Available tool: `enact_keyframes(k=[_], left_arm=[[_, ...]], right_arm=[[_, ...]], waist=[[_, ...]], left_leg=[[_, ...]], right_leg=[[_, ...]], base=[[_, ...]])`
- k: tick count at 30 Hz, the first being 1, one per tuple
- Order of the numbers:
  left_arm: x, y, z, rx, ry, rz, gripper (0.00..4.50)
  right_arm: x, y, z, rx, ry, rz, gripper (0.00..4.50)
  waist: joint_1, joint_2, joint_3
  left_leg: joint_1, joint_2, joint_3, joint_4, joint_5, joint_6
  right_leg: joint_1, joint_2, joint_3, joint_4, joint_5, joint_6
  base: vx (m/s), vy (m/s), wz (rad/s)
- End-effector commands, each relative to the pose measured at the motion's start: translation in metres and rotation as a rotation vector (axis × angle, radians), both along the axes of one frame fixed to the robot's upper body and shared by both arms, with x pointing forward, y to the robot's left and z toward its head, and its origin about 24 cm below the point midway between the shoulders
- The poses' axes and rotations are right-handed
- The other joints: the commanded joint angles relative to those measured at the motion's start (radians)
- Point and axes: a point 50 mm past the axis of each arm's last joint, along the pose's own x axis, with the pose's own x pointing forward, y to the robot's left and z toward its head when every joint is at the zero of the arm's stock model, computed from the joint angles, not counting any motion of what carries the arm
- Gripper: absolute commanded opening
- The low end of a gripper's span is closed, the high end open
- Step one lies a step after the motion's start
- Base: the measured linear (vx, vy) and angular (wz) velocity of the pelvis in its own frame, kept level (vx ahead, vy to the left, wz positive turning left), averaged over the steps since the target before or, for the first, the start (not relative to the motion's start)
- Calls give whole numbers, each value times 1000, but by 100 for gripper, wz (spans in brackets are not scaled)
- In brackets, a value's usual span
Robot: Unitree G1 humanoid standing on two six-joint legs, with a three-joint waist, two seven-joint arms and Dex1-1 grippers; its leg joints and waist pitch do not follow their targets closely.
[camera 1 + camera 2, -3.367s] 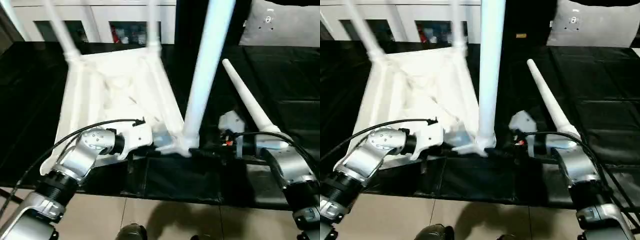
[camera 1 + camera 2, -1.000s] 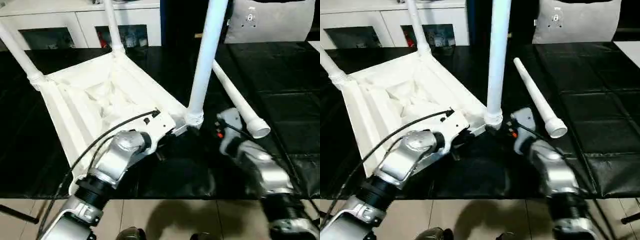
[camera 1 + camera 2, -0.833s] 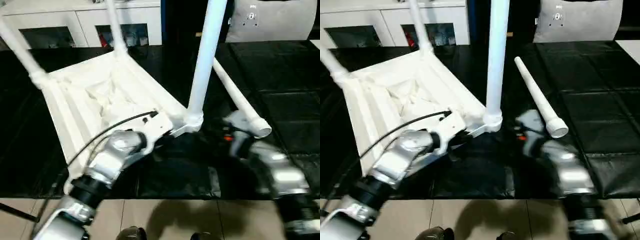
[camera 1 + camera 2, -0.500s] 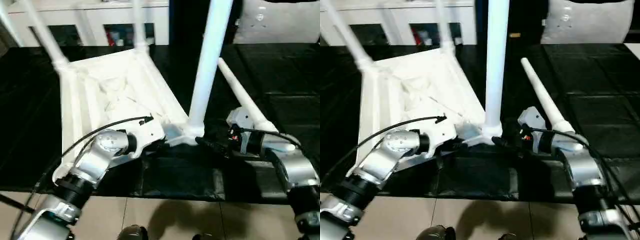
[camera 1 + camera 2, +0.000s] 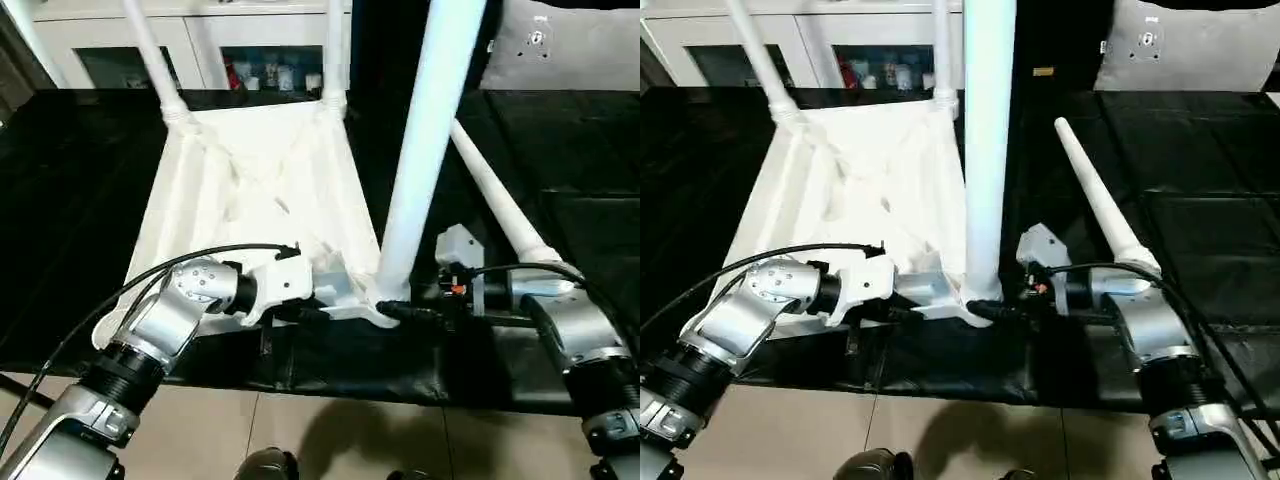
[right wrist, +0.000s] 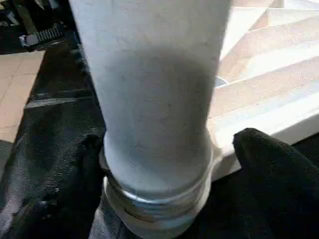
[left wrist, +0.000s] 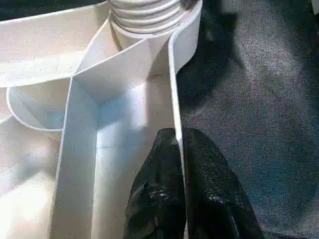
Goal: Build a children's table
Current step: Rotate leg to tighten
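The table top point(image 5: 260, 200) lies inverted on a black mat point(image 5: 560, 150). Its near rim is pinched by the left gripper point(image 7: 179, 144), fingers pressed together. The right gripper point(image 6: 164, 164) is spread around the base of the nearest upright leg point(image 5: 425, 150). A loose leg point(image 5: 1095, 200) lies beyond the right gripper.

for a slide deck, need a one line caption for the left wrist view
Left gripper pinches the side rim of the upturned children's table beside a corner socket with a leg threaded in.

table point(image 5: 250, 200): swung back square | right claw point(image 6: 164, 164): returned around near leg point(image 5: 425, 150)
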Motion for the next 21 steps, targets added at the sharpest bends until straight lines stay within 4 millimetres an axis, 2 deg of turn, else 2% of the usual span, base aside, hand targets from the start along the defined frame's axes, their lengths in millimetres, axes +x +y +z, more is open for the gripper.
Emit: enact_keyframes(k=[1, 4, 13, 16, 18, 21], left_arm=[[-10, -11, -7, 49, 29, -117, 0], [-10, -10, -8, 49, 29, -121, 0], [-10, -9, -9, 51, 32, -117, 0], [-11, -9, -10, 42, 38, -107, 0], [-11, -10, -11, 28, 45, -82, 0], [-8, -17, -11, -55, 66, 57, 0]], right_arm=[[4, 2, 6, 13, -6, 17, 376], [4, 3, 5, 7, 0, 32, 356], [4, 5, 4, 23, 12, 50, 285], [-1, 6, 2, 40, 34, 62, 277], [-5, 7, -2, 45, 58, 68, 273], [-11, 17, -10, 87, 98, 4, 272]], waist=[[-6, -13, -72], [-6, -17, -73], [-5, -16, -73], [-5, -14, -74], [-4, -13, -73], [-3, -13, -72]], left_leg=[[18, 67, -20, -58, -120, 113], [18, 66, -19, -56, -109, 118], [18, 66, -20, -56, -106, 120], [17, 66, -20, -55, -98, 125], [18, 67, -20, -55, -100, 125], [16, 68, -21, -55, -91, 124]], right_leg=[[47, -89, 43, -61, -71, -251], [48, -89, 42, -60, -63, -251], [47, -88, 42, -60, -74, -248], [47, -87, 41, -58, -55, -251], [47, -87, 42, -59, -56, -249], [47, -88, 42, -56, -40, -257]], base=[[0, 0, 0], [0, 0, 0], [0, 0, 0], [0, 0, 0], [0, 0, 0], [0, 0, 0]])
